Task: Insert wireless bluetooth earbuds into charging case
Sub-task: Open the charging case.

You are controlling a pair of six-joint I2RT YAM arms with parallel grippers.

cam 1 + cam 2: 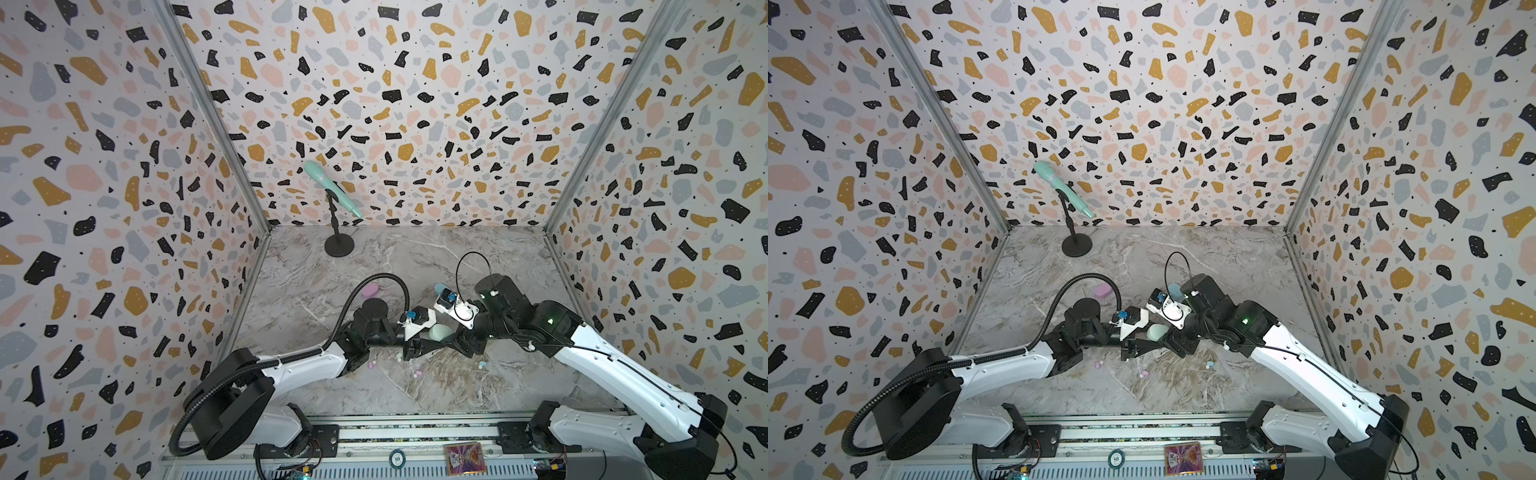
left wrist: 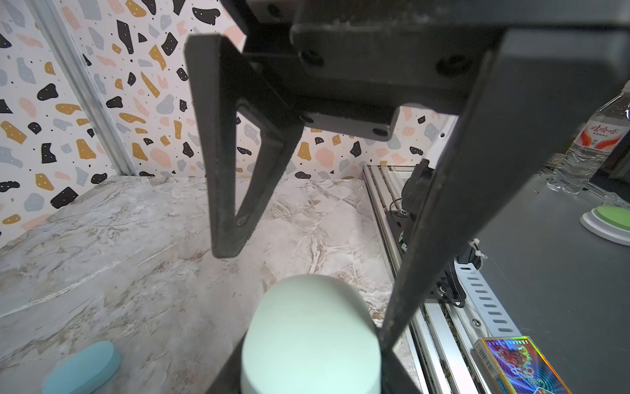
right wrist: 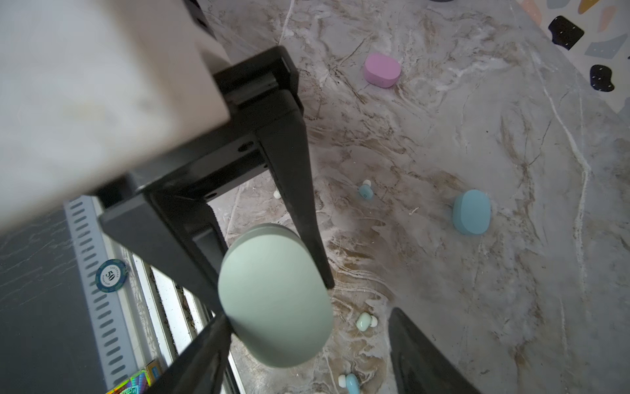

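earbuds [image 1: 417, 373]: none seated in a case, as far as the pictures show. in a top view four small buds lie loose on the marble table [image 1: 498, 257], at the near side of the work area.

mint case [image 1: 440, 331]: lifted clear of the table at the centre, between the two arms. its shell reads as one smooth closed oval in both wrist views, with no open lid to be seen.

- from the mint case, two pink buds and a pale one lie at 7 to 8 o'clock, and a blue bud [image 1: 482, 365] at 4 o'clock.
- pink case [image 1: 370, 290] sits at 10 o'clock and blue case [image 1: 439, 288] at 12 o'clock. both rest on the table, apparently closed and untouched.

left gripper [image 2: 306, 368]: clenched on the mint case, carrying it.

right gripper [image 3: 310, 314]: released, its fingers spread either side of the same case. one finger stands plainly apart from the shell. whether the other touches it cannot be told.

assessment: work is at an early stage. a case is presented between the arms, probably for opening. opening the lid, picking up each bud and seating the pairs are all left to do.
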